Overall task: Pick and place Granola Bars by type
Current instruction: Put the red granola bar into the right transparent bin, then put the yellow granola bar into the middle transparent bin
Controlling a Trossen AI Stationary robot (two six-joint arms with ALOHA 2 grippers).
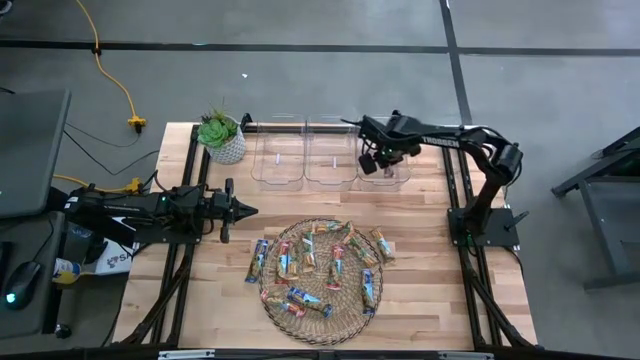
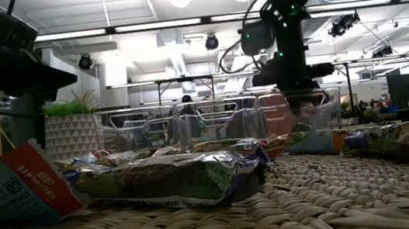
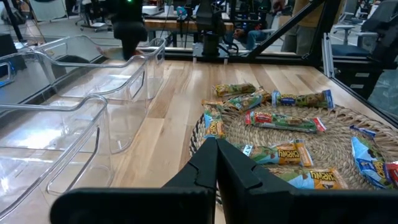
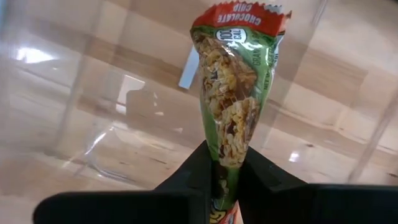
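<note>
Sorting has barely begun: the right gripper (image 4: 227, 171) pinches one green bar (image 4: 233, 106) over the rightmost bin (image 1: 383, 165); the bins look empty, other bars (image 1: 320, 265) remain on the mat (image 1: 275, 305). Left gripper (image 1: 240, 210) waits closed.

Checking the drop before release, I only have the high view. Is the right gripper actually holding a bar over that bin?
Observer: Yes. In its wrist view the right gripper is shut on a green granola bar with a red end, clear bin floor behind it.
Operator: Anything already in that bin?
Observer: None visible in the part of the bin floor that view shows.
Operator: Left arm?
Observer: The left gripper is shut and holds nothing, at the edge of the wicker mat.
</note>
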